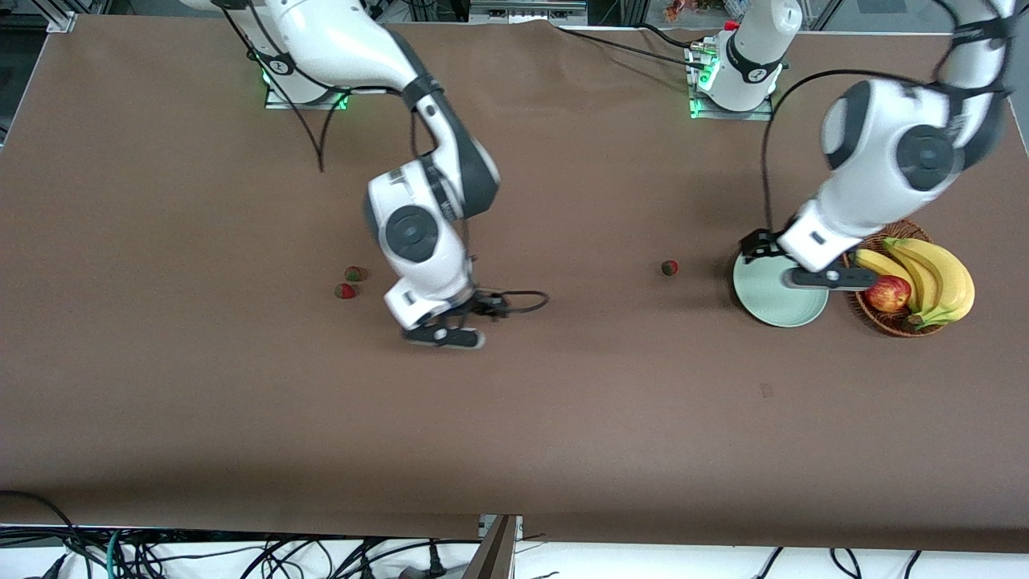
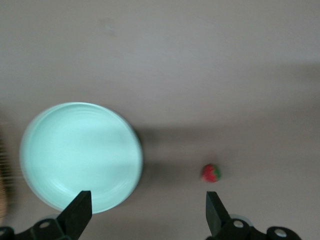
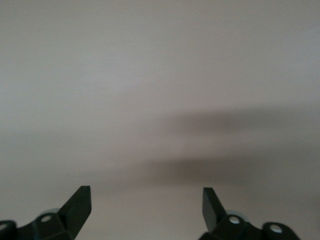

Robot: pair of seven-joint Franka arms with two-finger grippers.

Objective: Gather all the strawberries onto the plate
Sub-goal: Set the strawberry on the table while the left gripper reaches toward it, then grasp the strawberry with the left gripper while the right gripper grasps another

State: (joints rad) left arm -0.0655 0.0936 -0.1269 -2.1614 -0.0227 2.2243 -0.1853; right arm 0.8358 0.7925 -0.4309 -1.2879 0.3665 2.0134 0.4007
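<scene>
Plate (image 1: 773, 305) empty, near left arm's end of table, beside wicker basket (image 1: 884, 322) with bananas (image 1: 936, 277) and apple (image 1: 887, 293).

One strawberry (image 1: 669, 267) on bare cloth just beside plate, toward table middle.

Two strawberries (image 1: 350, 282) close together toward right arm's end.

Left gripper (image 2: 145, 210) over plate edge, jaws wide, nothing held.

Right gripper (image 3: 146, 205) over bare table near middle, beside strawberry pair, jaws wide, empty.
</scene>
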